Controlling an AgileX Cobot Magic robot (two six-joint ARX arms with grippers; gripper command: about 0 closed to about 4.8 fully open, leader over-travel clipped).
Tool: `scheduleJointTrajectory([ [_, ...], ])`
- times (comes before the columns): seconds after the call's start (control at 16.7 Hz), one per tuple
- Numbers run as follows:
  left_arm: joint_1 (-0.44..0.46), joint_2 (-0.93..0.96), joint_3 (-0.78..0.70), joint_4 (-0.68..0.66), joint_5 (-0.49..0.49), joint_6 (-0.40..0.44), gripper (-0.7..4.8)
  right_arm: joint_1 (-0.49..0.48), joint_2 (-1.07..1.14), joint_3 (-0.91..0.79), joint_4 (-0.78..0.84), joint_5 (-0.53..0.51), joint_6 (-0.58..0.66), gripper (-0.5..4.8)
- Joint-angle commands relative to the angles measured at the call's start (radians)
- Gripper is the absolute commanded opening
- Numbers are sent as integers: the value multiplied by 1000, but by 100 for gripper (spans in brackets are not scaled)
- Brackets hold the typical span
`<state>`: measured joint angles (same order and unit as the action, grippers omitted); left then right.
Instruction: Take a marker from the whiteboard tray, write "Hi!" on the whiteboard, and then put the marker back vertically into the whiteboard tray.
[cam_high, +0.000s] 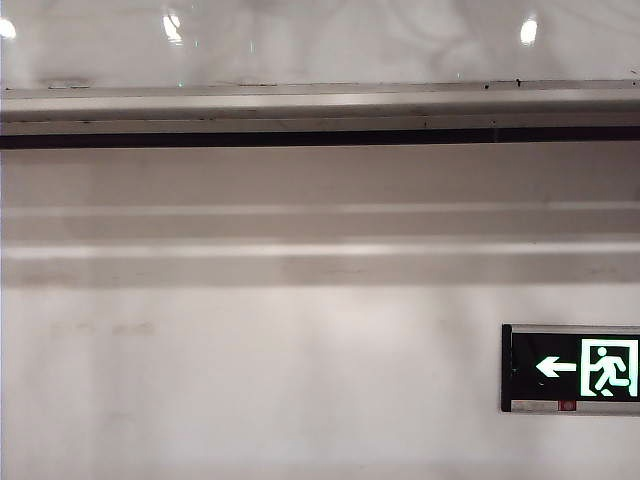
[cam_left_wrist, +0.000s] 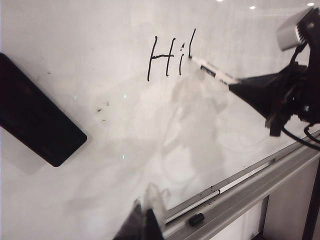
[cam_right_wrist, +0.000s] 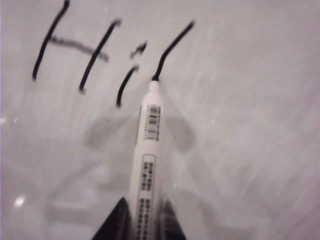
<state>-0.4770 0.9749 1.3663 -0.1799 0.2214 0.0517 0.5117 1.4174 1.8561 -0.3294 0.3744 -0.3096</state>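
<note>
A glossy whiteboard (cam_left_wrist: 90, 60) fills the room's wall, faintly smudged and dotted with lamp glare, with a matte black eraser (cam_left_wrist: 37, 117) stuck at its left. The left end effector (cam_left_wrist: 145, 222) hangs low by the board, its jaws together on nothing. "Hi" is written; the exclamation stroke is being drawn and looks to need its dot. The right end effector (cam_right_wrist: 145, 220) pinches the marker (cam_right_wrist: 148, 145), a slim white barcoded barrel, tip on the board. A black cap (cam_left_wrist: 196, 218) lies on the ridged silver whiteboard tray (cam_left_wrist: 260, 182); returning the marker remains.
</note>
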Motion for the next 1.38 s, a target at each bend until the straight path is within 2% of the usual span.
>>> scheduleJointTrajectory([
  [0.06,0,-2,3,9,8,-3,-6,-1,0,1,-50,16,23,-1],
  [0.84,0,-2,3,9,8,-3,-6,16,-49,1,-88,27,29,-1],
  [1.38,0,-2,3,9,8,-3,-6,15,-45,1,-154,-15,47,-1],
])
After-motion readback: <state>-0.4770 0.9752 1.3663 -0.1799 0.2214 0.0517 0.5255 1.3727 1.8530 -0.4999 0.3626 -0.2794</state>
